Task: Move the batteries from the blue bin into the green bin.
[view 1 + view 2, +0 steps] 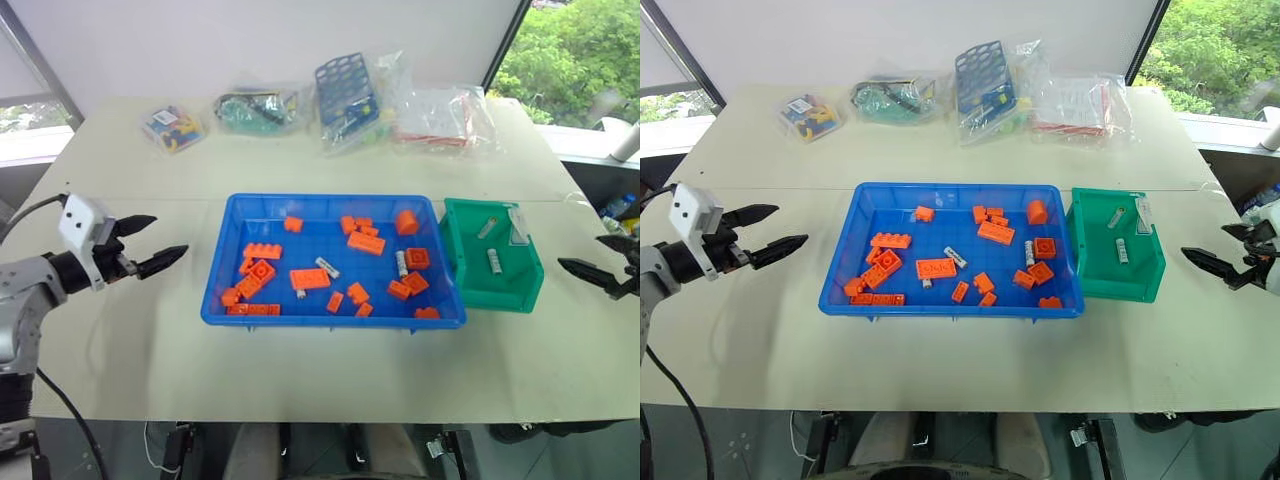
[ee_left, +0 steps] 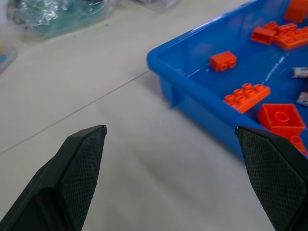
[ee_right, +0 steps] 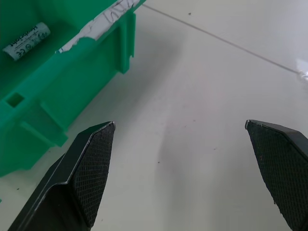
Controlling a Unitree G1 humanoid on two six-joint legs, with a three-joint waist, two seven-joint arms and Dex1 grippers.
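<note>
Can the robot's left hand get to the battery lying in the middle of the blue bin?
Probably yes. The left gripper is open and empty beside the blue bin, and the battery lies uncovered between orange bricks, though they crowd it.

the right gripper (image 1: 605, 262) is partly cut off by the head views' right edge.

Orange bricks (image 1: 310, 279) in blue bin (image 1: 335, 203); silver-grey batteries (image 1: 493, 261) in green bin (image 1: 500, 297).

Green bin (image 1: 493, 268) right of blue bin (image 1: 333, 316)
</note>
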